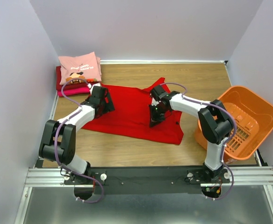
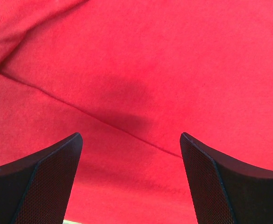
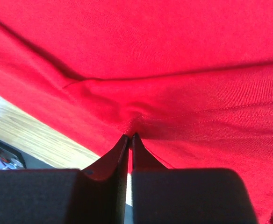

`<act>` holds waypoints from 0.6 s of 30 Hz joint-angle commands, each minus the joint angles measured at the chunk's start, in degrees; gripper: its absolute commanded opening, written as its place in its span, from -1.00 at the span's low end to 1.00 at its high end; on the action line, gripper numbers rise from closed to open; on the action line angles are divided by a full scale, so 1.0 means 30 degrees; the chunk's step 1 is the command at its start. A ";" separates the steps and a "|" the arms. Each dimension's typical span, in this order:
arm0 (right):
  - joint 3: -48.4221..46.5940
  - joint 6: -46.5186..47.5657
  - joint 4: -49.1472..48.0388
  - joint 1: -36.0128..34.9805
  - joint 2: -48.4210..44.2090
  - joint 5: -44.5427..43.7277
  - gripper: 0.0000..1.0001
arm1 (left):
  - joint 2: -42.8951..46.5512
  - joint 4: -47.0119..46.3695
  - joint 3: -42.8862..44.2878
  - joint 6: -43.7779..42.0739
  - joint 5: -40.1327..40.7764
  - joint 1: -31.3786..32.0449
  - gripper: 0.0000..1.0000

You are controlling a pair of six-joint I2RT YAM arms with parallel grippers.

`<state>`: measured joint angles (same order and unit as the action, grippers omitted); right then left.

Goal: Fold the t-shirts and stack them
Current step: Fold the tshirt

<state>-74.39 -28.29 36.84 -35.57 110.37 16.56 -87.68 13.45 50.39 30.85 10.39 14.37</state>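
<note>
White-black arms (image 1: pixel 79 116), black fingers (image 2: pixel 33 186), purple cables (image 1: pixel 56 140)

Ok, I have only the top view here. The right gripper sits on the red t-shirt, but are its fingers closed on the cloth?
Observer: Yes. The right wrist view shows the right gripper shut, with a small fold of the red t-shirt pinched at its tips.
Operator: And the left one, does it hold something?
Observer: No. The left gripper is wide open over the same shirt, with nothing gripped. A seam runs across the cloth below it.

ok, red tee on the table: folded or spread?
Partly folded: red tee lies mostly flat across the table, its near side folded over; right gripper pinches its cloth.
</note>
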 commanded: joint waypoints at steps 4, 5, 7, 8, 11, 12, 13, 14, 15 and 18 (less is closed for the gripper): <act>-0.1744 -0.0383 0.0112 -0.0125 0.0447 -0.0537 -0.84 | 0.0075 -0.0089 -0.0917 -0.0352 0.0080 0.0044 0.85; -0.2065 -0.0383 0.0142 -0.0125 0.0505 -0.0654 -0.85 | 0.0134 -0.0090 -0.1005 -0.0381 0.0081 0.0044 0.85; -0.2389 -0.0296 0.0230 -0.0125 0.0944 -0.1007 -0.86 | 0.0280 -0.0060 -0.1211 -0.0381 0.0139 0.0044 0.85; -0.2594 -0.0295 0.0288 -0.0125 0.1120 -0.1094 -0.85 | 0.0310 -0.0031 -0.1298 -0.0381 0.0139 0.0044 0.85; -0.3356 -0.0179 0.0434 -0.0125 0.1764 -0.1475 -0.85 | 0.0486 0.0027 -0.1561 -0.0352 0.0139 0.0044 0.85; -0.3851 -0.0149 0.0522 -0.0125 0.1969 -0.1650 -0.85 | 0.0544 0.0056 -0.1621 -0.0352 0.0139 0.0044 0.85; -0.4059 -0.0033 0.0552 -0.0125 0.2261 -0.1739 -0.85 | 0.0690 0.0057 -0.1795 -0.0352 0.0139 0.0044 0.85; -0.4264 0.0026 0.0610 -0.0125 0.2438 -0.1856 -0.85 | 0.0720 0.0028 -0.1855 -0.0294 0.0168 0.0044 0.85; -0.4730 0.0114 0.0727 -0.0125 0.2556 -0.2060 -0.85 | 0.0808 0.0056 -0.2001 -0.0293 0.0168 0.0044 0.85; -0.5377 0.0437 0.1020 -0.0125 0.3112 -0.2354 -0.84 | 0.0926 0.0027 -0.2177 -0.0235 0.0139 0.0044 0.85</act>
<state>-87.18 -28.47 38.00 -35.57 117.47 12.51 -86.87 13.41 45.01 30.22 10.44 14.37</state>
